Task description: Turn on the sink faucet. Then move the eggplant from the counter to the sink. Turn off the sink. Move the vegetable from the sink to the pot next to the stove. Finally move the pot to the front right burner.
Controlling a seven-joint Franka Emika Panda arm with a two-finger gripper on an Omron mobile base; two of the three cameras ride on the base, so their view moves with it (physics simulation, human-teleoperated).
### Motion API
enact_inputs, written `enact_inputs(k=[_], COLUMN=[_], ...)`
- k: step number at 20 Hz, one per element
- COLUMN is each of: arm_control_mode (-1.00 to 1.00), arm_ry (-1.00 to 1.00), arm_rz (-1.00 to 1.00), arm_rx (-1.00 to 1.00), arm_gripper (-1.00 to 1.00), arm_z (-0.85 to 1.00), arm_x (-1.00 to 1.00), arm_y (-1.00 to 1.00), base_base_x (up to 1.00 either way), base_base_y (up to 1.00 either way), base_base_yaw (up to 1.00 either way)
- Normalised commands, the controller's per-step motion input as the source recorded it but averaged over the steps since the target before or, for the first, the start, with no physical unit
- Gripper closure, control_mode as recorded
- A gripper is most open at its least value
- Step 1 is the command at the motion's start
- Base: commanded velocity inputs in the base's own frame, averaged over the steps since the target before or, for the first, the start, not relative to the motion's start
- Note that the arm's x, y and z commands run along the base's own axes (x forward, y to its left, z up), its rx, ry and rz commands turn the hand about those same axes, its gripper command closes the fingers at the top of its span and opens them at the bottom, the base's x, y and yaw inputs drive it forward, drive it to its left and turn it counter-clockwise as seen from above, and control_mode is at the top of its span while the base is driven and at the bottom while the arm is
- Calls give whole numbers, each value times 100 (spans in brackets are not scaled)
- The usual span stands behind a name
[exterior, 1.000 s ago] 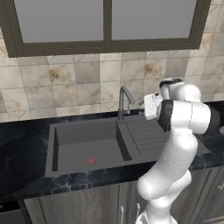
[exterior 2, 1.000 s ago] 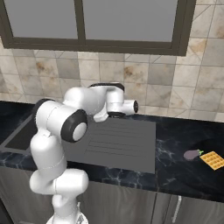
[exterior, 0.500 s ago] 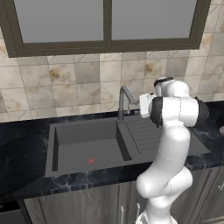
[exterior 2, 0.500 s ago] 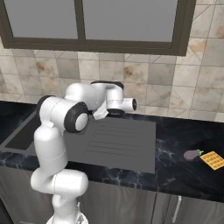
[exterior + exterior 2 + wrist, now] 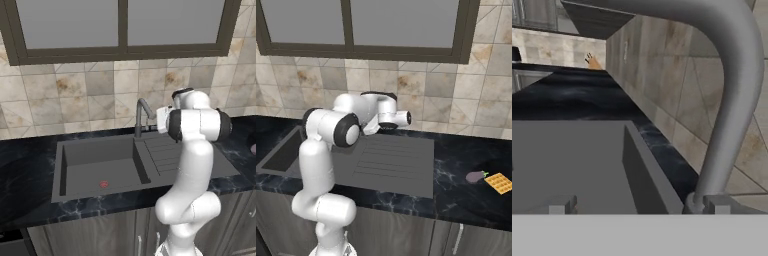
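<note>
The dark grey sink faucet (image 5: 142,114) stands upright behind the sink (image 5: 95,167), and no water runs from its spout. My gripper (image 5: 160,120) hovers just right of the stem at spout height. In the hand view the curved stem (image 5: 732,100) looms close on the right. My gripper (image 5: 639,205) is open there, its fingertips (image 5: 561,204) far apart with nothing between them. The small purple eggplant (image 5: 475,176) lies on the black marble counter (image 5: 456,160), right of the drainboard (image 5: 391,160). The stove and pot are out of view.
A red drain mark (image 5: 103,184) sits on the basin floor. A yellow waffle-patterned square (image 5: 499,182) lies beside the eggplant. A tiled wall (image 5: 90,95) and a window (image 5: 120,25) rise behind the counter. Cabinet fronts (image 5: 421,230) run below.
The arm has swung the hand leftward, closer to the faucet stem. The eggplant and sink are as before.
</note>
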Motion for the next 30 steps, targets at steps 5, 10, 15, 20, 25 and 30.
enact_inputs(k=[5,10,15,20,25,30], arm_control_mode=[-100,-100,-100,-100,-100,-100], arm_ry=[0,0,0,0,1,3], arm_rz=[2,3,5,2,0,3], arm_rx=[0,0,3,3,1,0], arm_gripper=[-100,-100,-100,-100,-100,-100], arm_z=[-14,-12,-11,-7,-8,-13], arm_x=[23,23,21,20,28,25], arm_y=[0,0,-22,-23,-5,-1], base_base_x=[0,0,0,0,0,0], base_base_y=[0,0,0,0,0,0], base_base_yaw=[0,0,0,0,0,0])
